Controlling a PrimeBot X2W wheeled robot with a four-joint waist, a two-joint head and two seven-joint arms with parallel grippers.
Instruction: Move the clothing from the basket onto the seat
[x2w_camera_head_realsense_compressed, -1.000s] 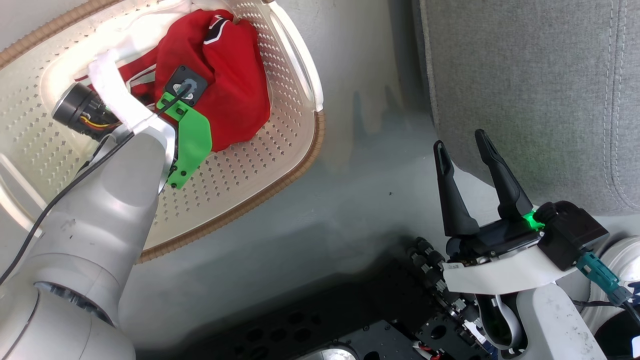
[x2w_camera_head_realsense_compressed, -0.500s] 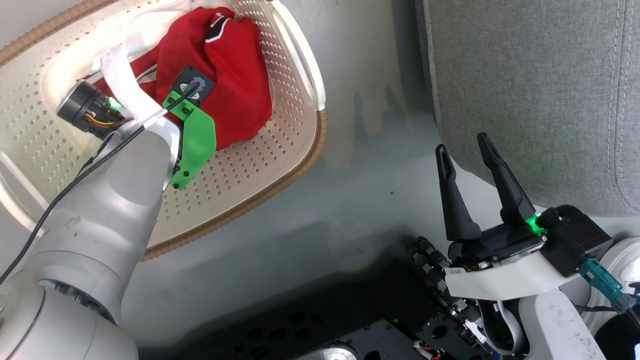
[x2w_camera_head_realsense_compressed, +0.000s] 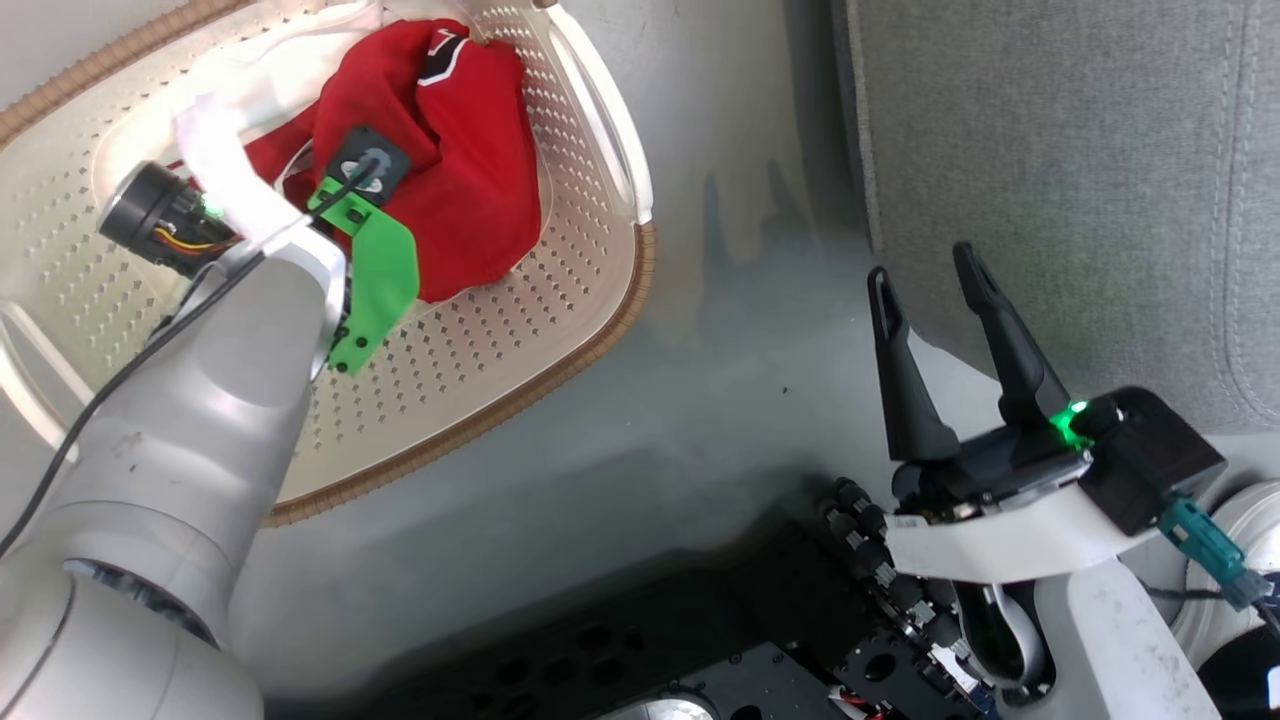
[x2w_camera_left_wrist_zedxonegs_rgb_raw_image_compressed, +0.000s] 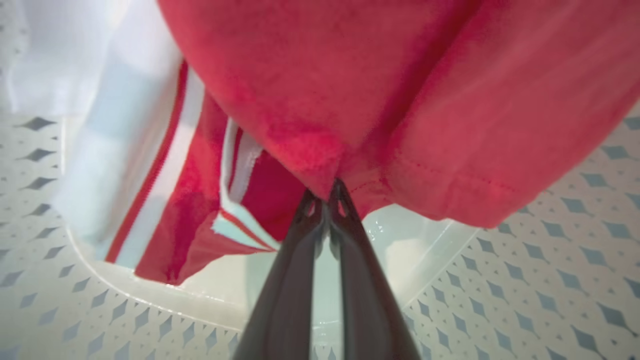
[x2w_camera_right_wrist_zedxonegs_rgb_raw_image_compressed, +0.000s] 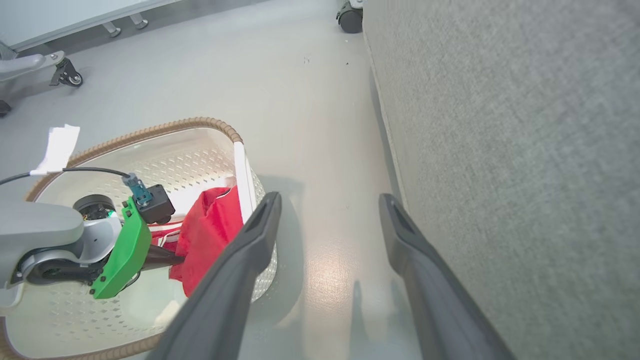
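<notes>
The clothing (x2w_camera_head_realsense_compressed: 470, 150) is a bunched red pile at the far side of the cream basket (x2w_camera_head_realsense_compressed: 600, 330). In the left wrist view my left gripper (x2w_camera_left_wrist_zedxonegs_rgb_raw_image_compressed: 327, 196) is shut, its tips pinching the hem of the plain red garment (x2w_camera_left_wrist_zedxonegs_rgb_raw_image_compressed: 400, 100); a red piece with white trim (x2w_camera_left_wrist_zedxonegs_rgb_raw_image_compressed: 200, 210) lies beside it on the perforated floor. From the right wrist view, the left gripper (x2w_camera_right_wrist_zedxonegs_rgb_raw_image_compressed: 175, 260) reaches into the red cloth (x2w_camera_right_wrist_zedxonegs_rgb_raw_image_compressed: 210, 230). My right gripper (x2w_camera_head_realsense_compressed: 922, 265) stands open and empty over the floor, next to the grey seat (x2w_camera_head_realsense_compressed: 1050, 180).
Bare grey floor (x2w_camera_head_realsense_compressed: 720, 330) separates the basket from the seat. My dark base (x2w_camera_head_realsense_compressed: 700, 660) fills the bottom of the head view. A white strip is fixed to my left arm's cable. Caster wheels (x2w_camera_right_wrist_zedxonegs_rgb_raw_image_compressed: 350, 10) stand beyond.
My left gripper has shut on the red fabric, which has bunched and shifted slightly. The right gripper stays open and holds about the same place.
</notes>
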